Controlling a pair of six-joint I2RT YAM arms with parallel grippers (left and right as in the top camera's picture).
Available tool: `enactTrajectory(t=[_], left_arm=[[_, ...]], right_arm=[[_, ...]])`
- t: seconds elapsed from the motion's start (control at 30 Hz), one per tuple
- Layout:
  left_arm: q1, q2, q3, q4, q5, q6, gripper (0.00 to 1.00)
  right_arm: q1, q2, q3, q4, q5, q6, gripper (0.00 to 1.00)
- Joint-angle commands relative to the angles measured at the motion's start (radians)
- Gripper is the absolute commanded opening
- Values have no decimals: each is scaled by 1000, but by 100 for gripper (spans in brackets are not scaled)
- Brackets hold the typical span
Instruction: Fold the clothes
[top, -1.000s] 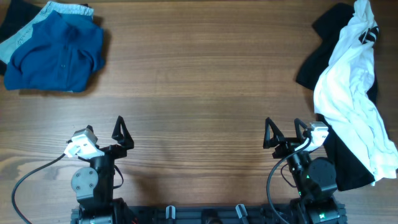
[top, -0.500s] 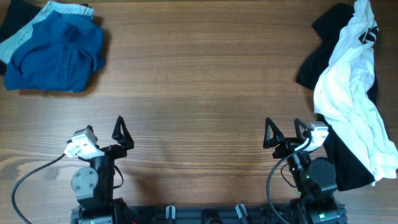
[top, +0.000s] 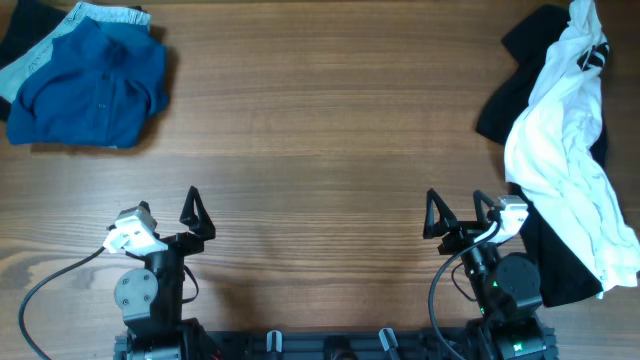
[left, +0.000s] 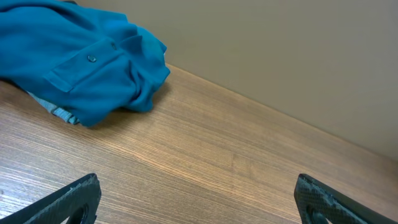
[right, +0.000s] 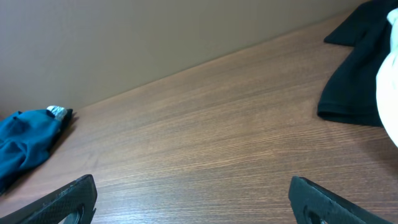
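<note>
The teal-blue shirt (top: 95, 88) lies bunched at the table's far left corner. It also shows in the left wrist view (left: 74, 56) and at the left edge of the right wrist view (right: 25, 146). My left gripper (top: 167, 215) is open and empty near the front edge, far from the shirt; its jaws (left: 198, 199) frame bare wood. My right gripper (top: 458, 215) is open and empty at the front right; its jaws (right: 193, 198) also frame bare wood.
Pale-blue jeans (top: 40, 50) lie under the shirt's far side. A white garment (top: 565, 140) on black cloth (top: 510, 90) lies along the right edge, close to my right arm. The wooden table (top: 320, 130) ends at a wall behind.
</note>
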Motion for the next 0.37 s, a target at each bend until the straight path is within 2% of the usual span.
enactTrajectory(t=[0.0,0.33], left_arm=[[7,-9,-7,1,-10,-6,100],[7,-9,-7,1,-10,-6,100]], right_arm=[[1,-13,2,6,0,-14,100],[1,-13,2,6,0,-15,100]])
